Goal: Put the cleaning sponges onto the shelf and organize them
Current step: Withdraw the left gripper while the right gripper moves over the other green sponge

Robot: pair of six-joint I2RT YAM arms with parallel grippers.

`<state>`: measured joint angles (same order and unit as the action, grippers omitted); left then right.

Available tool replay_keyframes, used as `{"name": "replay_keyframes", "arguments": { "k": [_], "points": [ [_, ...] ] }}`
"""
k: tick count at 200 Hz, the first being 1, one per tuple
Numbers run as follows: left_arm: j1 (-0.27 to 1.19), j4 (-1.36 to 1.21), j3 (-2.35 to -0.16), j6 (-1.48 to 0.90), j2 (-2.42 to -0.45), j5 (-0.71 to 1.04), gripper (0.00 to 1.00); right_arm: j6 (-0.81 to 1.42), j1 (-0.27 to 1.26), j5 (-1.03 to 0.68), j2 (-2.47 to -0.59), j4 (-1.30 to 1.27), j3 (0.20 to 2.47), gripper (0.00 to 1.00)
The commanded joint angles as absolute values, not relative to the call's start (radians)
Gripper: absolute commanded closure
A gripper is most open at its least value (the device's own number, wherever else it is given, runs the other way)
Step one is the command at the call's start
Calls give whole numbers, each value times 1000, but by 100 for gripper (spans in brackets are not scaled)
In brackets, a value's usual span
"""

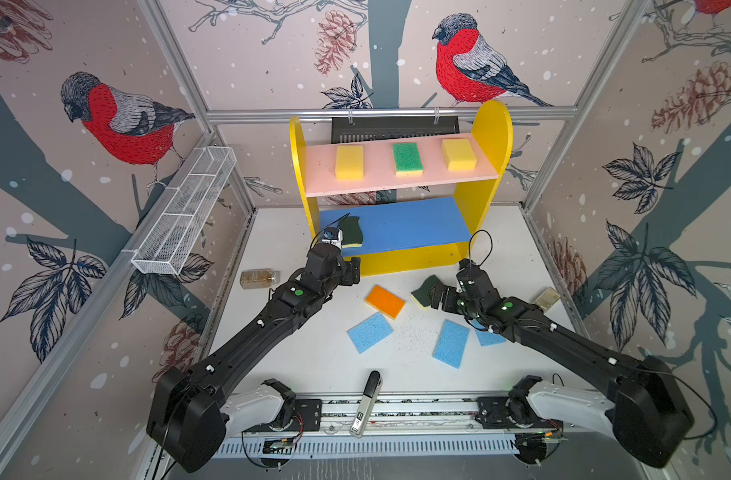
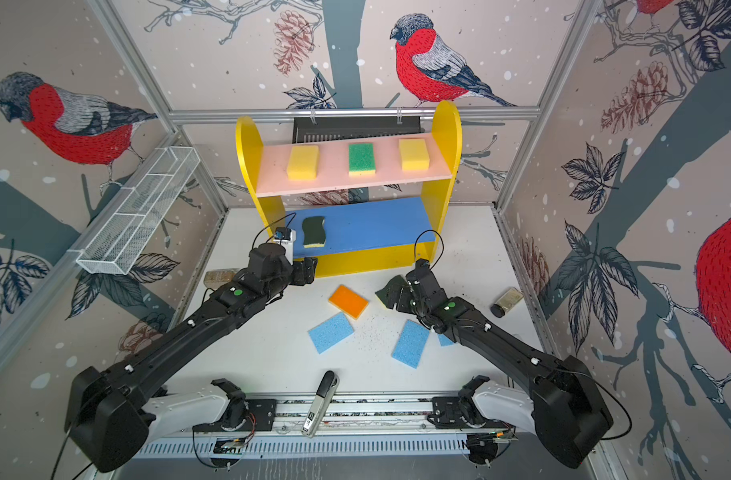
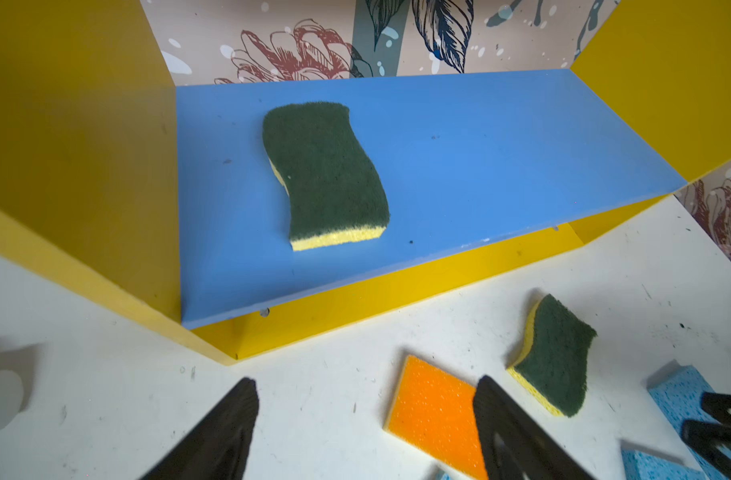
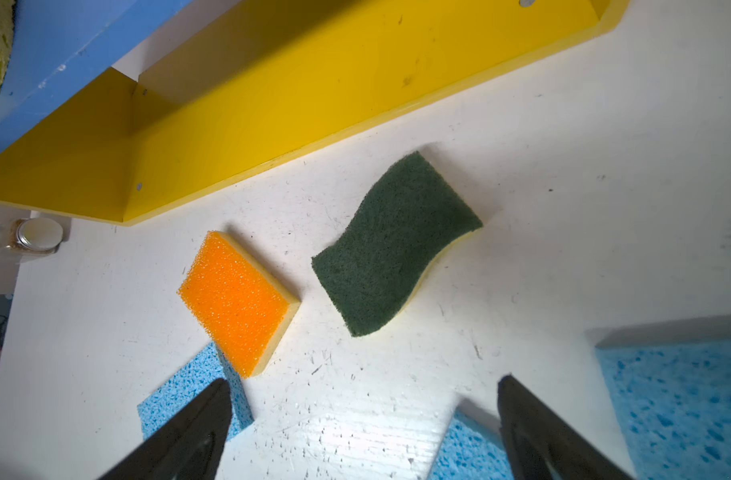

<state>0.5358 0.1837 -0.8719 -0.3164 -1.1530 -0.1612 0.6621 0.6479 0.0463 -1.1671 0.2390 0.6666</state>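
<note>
With one dark green sponge [image 3: 326, 174] lying on the shelf's [image 1: 492, 137] blue lower board [image 3: 480, 158], centre-left of frame, the left tool [image 3: 365, 384] hangs open and empty, while the open right tool [image 4: 363, 382] hovers near the second dark green sponge [image 4: 397, 245] on the table [image 1: 305, 353], likely next to be gripped.

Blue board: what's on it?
One dark green sponge near the blue board's left end. Left arm covers the front-left corner in both top views; left wrist view shows nothing else.
</note>
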Motion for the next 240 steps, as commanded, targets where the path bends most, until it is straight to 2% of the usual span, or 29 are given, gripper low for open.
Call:
{"name": "replay_keyframes", "arguments": {
  "k": [1,120,160,240],
  "points": [
    [544,199,-839,-346,-1115,-160,18,727,661,75,-1196,214,679,1],
    [575,294,-752,-386,-960,-227,18,1009,756,205,-1484,239,820,4],
    [575,309,-745,-404,-917,-221,18,1097,775,275,-1600,334,925,4],
    [575,290,-714,-421,-847,-224,17,1176,775,285,-1757,429,1039,5]
  ]
}}
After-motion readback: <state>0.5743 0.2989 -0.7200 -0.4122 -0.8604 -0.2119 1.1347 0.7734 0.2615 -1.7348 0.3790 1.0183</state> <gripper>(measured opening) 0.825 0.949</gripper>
